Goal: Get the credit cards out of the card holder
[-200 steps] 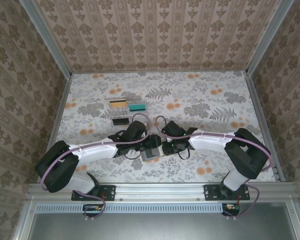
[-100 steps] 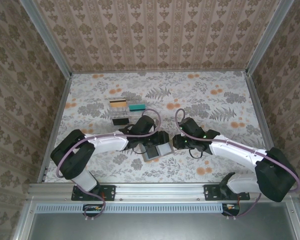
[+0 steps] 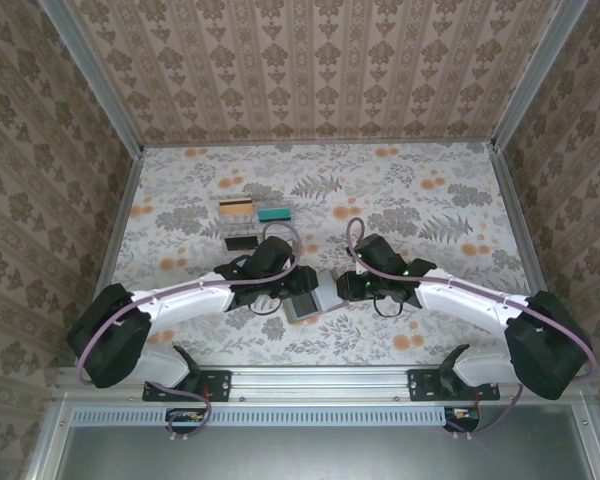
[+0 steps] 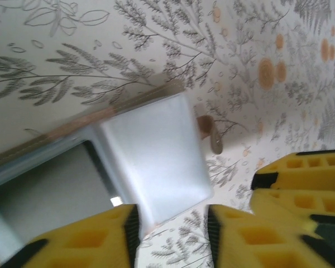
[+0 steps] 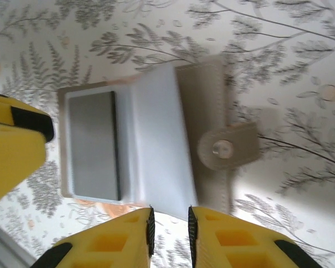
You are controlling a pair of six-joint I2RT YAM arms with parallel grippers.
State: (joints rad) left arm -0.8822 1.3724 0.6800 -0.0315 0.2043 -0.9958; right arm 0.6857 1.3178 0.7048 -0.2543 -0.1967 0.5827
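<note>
The card holder lies open near the middle of the worktop's near edge. The left gripper stands partly open astride a corner of its pale panel. The right gripper is almost closed at the panel's edge, and I cannot tell if it pinches.

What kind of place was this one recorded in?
Probably a staged robot test cell rather than a home: an aluminium frame, wallpaper-covered walls boxing it in, and a floral-printed table.
</note>
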